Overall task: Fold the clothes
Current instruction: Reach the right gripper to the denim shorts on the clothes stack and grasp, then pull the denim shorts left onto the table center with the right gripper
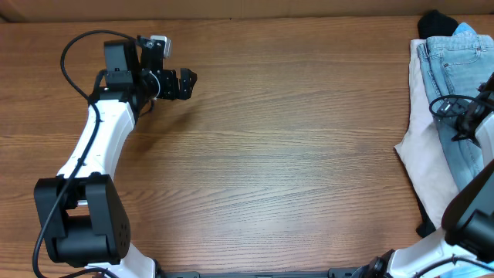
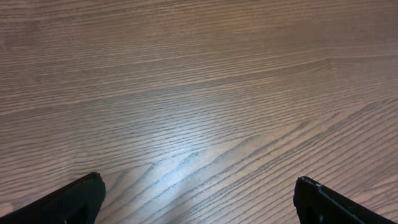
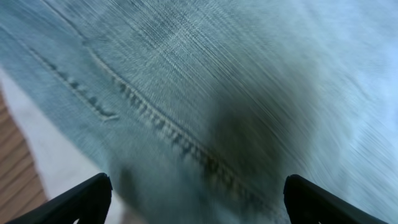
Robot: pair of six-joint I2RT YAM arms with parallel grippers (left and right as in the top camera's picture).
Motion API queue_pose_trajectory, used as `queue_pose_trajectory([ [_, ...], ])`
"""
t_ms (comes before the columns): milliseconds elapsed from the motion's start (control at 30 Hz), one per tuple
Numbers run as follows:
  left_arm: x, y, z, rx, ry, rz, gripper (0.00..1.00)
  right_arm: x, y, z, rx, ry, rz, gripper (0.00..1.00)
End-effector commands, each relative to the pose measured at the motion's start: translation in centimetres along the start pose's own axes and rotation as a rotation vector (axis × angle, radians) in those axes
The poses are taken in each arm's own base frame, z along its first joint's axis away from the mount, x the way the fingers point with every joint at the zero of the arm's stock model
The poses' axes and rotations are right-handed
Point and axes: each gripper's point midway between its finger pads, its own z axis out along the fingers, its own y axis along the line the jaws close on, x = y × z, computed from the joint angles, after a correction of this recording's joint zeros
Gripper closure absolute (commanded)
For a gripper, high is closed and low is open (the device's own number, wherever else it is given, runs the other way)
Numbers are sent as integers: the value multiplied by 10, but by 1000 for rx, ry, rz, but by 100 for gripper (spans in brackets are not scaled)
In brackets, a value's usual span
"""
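Spanning every view is the wooden table (image 1: 293,154), grain running left to right.

Left arm (image 1: 93,147): white and black, rises from the near-left corner and reaches toward the far-left part of the table. Right arm (image 1: 482,185): partly cut off at the right edge of the overhead view, lying over the heap of cloth there.

Clothes: light-blue denim shorts (image 1: 455,58) lie at the far-right edge of the table, on top of a pale cloth (image 1: 421,147) that spreads out below and to the left of them. A black garment (image 1: 434,25) shows at the far end of the heap, just beside the denim. The shorts are well apart from the left arm.

Left gripper (image 1: 185,83): in the left wrist view both black fingertips (image 2: 74,199) sit at the bottom corners with a wide gap between them, so the jaws stand apart. Only bare wood below it; holding nothing.

Right gripper (image 3: 198,202): fingertips (image 3: 81,199) likewise spread wide at the lower corners, jaws apart, directly above the denim. Right wrist view is blurred; contact with the fabric cannot be told.

Denim detail, right wrist view: a stitched seam (image 3: 168,134) runs diagonally across the fabric, with a shorter line of stitching (image 3: 81,93) to its left.
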Motion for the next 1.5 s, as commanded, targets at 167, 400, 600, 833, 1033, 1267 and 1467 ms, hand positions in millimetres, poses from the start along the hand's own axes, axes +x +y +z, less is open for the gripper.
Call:
queue_pose_trajectory([
  [167, -8, -5, 5, -44, -11, 10, 0, -7, -1, 24, 1, -17, -55, 25],
  [400, -11, -4, 5, -50, -25, 15, 0, -12, -5, 26, 27, -38, -53, 44],
  [600, -18, 0, 4, -70, -52, 25, 9, -20, -3, 18, 15, -60, -48, 64],
  [833, -43, -3, -7, -72, -130, 53, 31, -49, 5, -39, -33, -116, -49, 96],
  [1033, -67, -6, -31, -83, -210, 75, 0, -61, 54, -111, -191, -122, -118, 96],
  [1267, -81, 11, -55, -102, -268, 66, 0, -37, 156, -183, -341, -99, -329, 96],
  [1467, -71, 53, -71, -172, -250, -1, 3, 52, 276, -233, -557, -17, -569, 96],
])
